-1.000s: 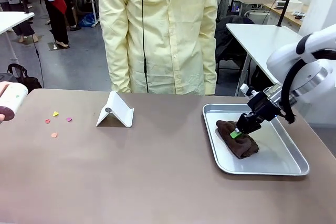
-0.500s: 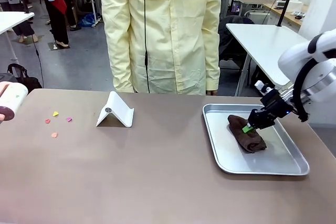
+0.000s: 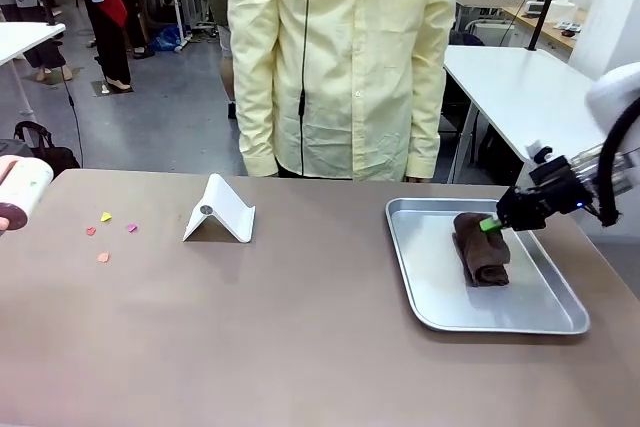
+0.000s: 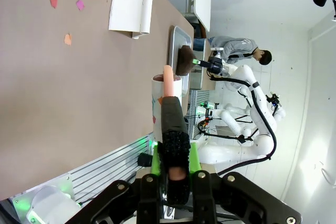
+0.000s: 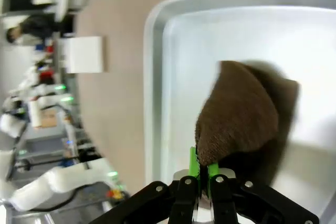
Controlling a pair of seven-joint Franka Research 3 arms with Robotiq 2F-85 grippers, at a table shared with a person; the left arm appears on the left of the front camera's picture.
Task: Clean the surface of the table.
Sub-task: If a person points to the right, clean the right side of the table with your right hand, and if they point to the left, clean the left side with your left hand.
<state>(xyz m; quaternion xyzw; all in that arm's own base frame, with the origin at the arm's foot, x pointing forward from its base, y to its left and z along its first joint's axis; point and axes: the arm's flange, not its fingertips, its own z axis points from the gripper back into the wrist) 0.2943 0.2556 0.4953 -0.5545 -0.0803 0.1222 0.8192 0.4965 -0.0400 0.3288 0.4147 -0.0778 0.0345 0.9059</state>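
The taupe table (image 3: 300, 327) spreads across the front view, with a few small pink, yellow and orange paper scraps (image 3: 105, 232) at its left. On the right, a brown cloth (image 3: 482, 252) lies in a silver tray (image 3: 440, 297). My right gripper (image 3: 492, 224) is shut on the cloth's far end; the right wrist view shows the green pads (image 5: 202, 169) pinching the cloth (image 5: 239, 124). My left gripper (image 4: 173, 156) is shut on a black-handled tool (image 4: 172, 124) with a white cylindrical head (image 3: 22, 192), held off the table's left edge.
A white folded stand (image 3: 222, 212) sits on the table between the scraps and the tray. A person in a pale yellow shirt (image 3: 340, 57) stands at the far edge. A white table (image 3: 510, 77) is behind at right.
My right gripper has moved right and toward the tray's far side, pulling the brown cloth with it. The person has stepped to the right. The left tool has stayed put.
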